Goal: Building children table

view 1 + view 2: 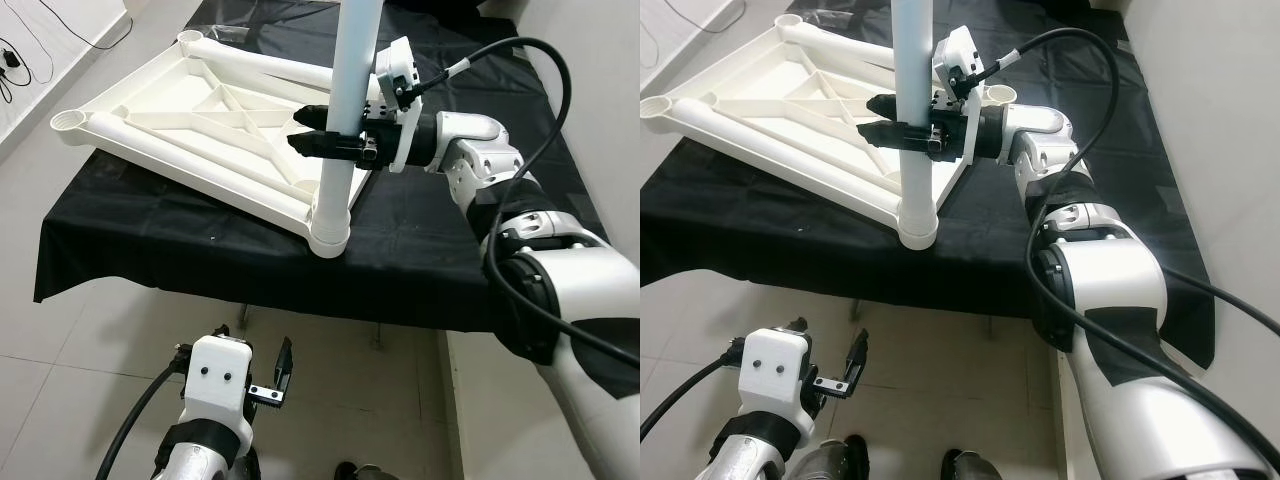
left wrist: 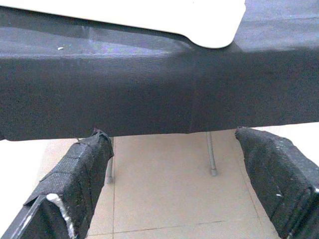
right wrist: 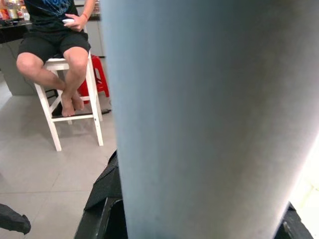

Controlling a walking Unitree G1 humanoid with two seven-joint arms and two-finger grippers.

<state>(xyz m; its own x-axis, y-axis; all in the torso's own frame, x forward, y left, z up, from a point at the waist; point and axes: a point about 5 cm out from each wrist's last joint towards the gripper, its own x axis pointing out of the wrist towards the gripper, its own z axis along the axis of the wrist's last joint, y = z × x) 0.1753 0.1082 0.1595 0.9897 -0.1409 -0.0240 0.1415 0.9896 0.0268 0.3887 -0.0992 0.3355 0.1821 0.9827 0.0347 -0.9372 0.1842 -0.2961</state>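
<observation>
A black cloth [image 1: 200, 255] covers the work table. On it lies the white children table top [image 1: 190, 125], upside down, reaching from the 10 o'clock side of the head view toward the centre. A white table leg [image 1: 345, 120] stands upright in the corner socket [image 1: 328, 238] nearest the robot, at about 12 o'clock. The right gripper [image 1: 312, 140] comes from 3 o'clock and holds this leg, one black finger on each side of it. The left gripper [image 1: 262, 375] hangs low at 6 o'clock, over the tiled floor [image 1: 90, 340], fingers wide apart and holding nothing. In the right wrist view a person [image 3: 52, 35] sits on a white stool [image 3: 70, 107].
</observation>
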